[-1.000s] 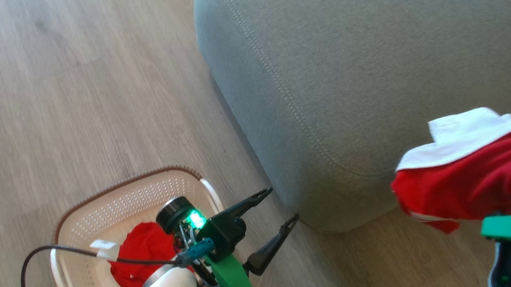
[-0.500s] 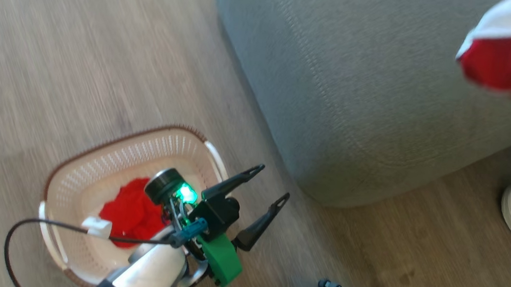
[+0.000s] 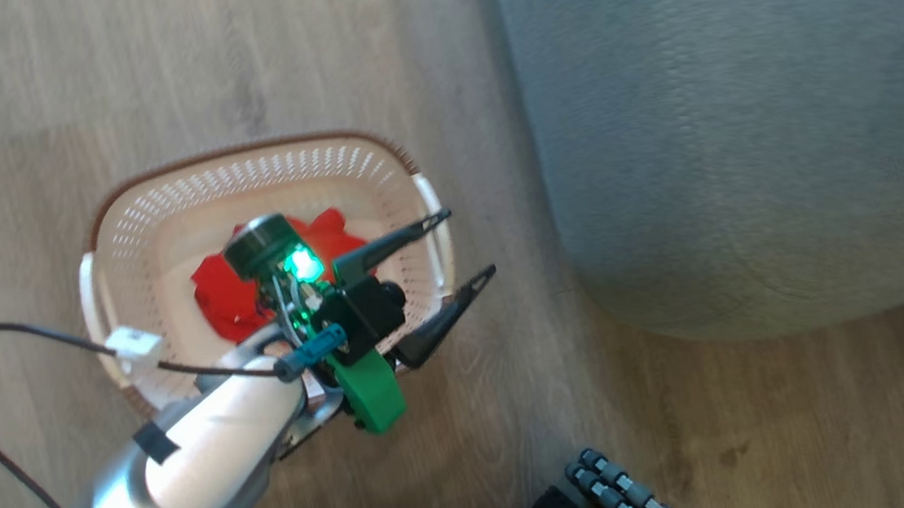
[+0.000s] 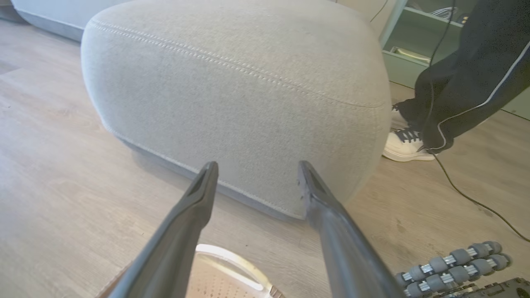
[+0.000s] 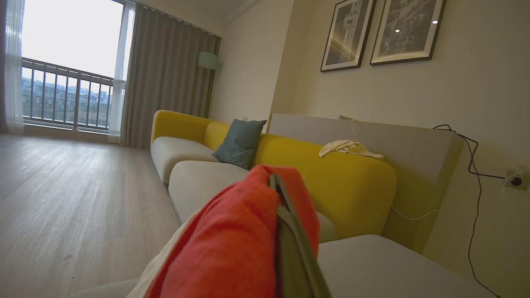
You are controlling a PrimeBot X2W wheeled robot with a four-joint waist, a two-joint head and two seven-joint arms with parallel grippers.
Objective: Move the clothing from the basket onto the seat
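The left gripper (image 3: 469, 242) hangs with its two dark fingers spread wide and empty, over the edge of the cream basket (image 3: 178, 205) that faces the seat. Behind its fingertips, under the wrist, a red garment (image 3: 215, 299) lies crumpled in the basket. Straight ahead of the fingers bulges the rounded side of the grey-green seat (image 3: 715, 146), with a strip of bare wooden floor (image 3: 112, 28) between. To the right, past the seat's corner, stand a person's white shoe (image 4: 408, 145) and dark trouser leg, a black cable trailing nearby. The right gripper (image 5: 274, 180), fingers pressed together, pinches a second red garment (image 5: 232, 240) draped over them, with a yellow sofa (image 5: 331, 174) beyond.
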